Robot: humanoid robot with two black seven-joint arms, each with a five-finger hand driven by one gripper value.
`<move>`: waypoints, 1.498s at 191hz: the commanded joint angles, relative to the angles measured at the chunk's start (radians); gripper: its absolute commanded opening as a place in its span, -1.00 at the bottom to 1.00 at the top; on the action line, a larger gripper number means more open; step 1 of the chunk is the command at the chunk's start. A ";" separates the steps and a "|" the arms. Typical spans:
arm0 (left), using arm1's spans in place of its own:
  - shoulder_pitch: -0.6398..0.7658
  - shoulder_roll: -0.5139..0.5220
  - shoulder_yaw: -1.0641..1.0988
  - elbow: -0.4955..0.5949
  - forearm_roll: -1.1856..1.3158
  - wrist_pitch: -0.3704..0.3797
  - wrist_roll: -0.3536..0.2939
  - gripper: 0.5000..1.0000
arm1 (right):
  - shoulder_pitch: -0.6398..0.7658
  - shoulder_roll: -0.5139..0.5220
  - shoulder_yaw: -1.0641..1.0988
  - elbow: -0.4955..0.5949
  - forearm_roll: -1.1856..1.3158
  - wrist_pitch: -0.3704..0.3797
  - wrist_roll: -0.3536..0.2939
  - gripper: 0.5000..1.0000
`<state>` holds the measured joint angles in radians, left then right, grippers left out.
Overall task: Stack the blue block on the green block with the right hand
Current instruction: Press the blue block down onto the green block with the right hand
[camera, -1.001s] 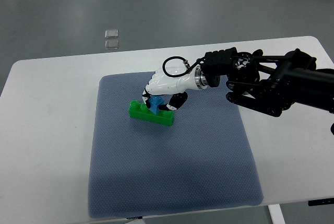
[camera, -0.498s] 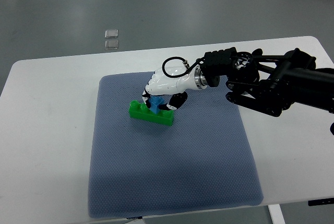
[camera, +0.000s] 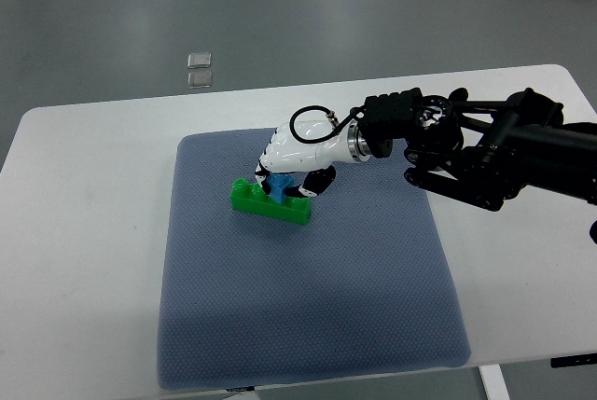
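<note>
1. White table [camera: 84, 186] spreads across the whole scene, and no bowls, boxes or trays sit on it, so nothing here holds anything inside it.
2. Grey-blue mat [camera: 308, 325] covers the middle of the table and carries all the action.
3. Coming in from the right edge is the black arm, ending in the white right hand [camera: 297, 159], which hangs over the far-left part of the mat with its fingers curled down around the blue block.
4. Down below lies the green block [camera: 270, 202], long and flat on the mat, angled a little.
5. Smallest of all, the blue block [camera: 281, 186] peeks out under the hand, sitting on top of the green block near its middle, pinched between the fingers.
6. To finish this well, I'd say press straight down so the studs seat, then loosen the fingers gently and lift clear upward, since any sideways drag could tip the blue block or slide the green one.
</note>
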<state>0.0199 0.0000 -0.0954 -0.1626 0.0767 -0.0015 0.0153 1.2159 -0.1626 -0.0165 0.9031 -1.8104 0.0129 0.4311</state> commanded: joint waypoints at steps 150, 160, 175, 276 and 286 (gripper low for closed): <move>0.000 0.000 0.000 0.000 0.000 0.000 0.000 1.00 | -0.016 0.026 -0.016 -0.012 -0.018 -0.008 -0.005 -0.63; 0.000 0.000 0.000 0.000 0.000 0.000 0.000 1.00 | -0.018 0.026 -0.017 -0.013 -0.020 -0.008 -0.005 -0.63; 0.000 0.000 -0.001 0.000 0.000 0.000 0.000 1.00 | -0.018 0.028 -0.016 -0.016 -0.024 -0.008 -0.005 -0.63; 0.000 0.000 0.000 0.000 0.000 0.000 0.000 1.00 | -0.027 0.028 -0.016 -0.026 -0.040 -0.016 -0.006 -0.63; 0.000 0.000 0.000 0.000 0.000 0.000 0.000 1.00 | -0.027 0.028 -0.016 -0.026 -0.040 -0.016 -0.006 -0.63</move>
<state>0.0200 0.0000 -0.0951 -0.1626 0.0767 -0.0015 0.0153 1.1891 -0.1350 -0.0320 0.8777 -1.8483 0.0008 0.4249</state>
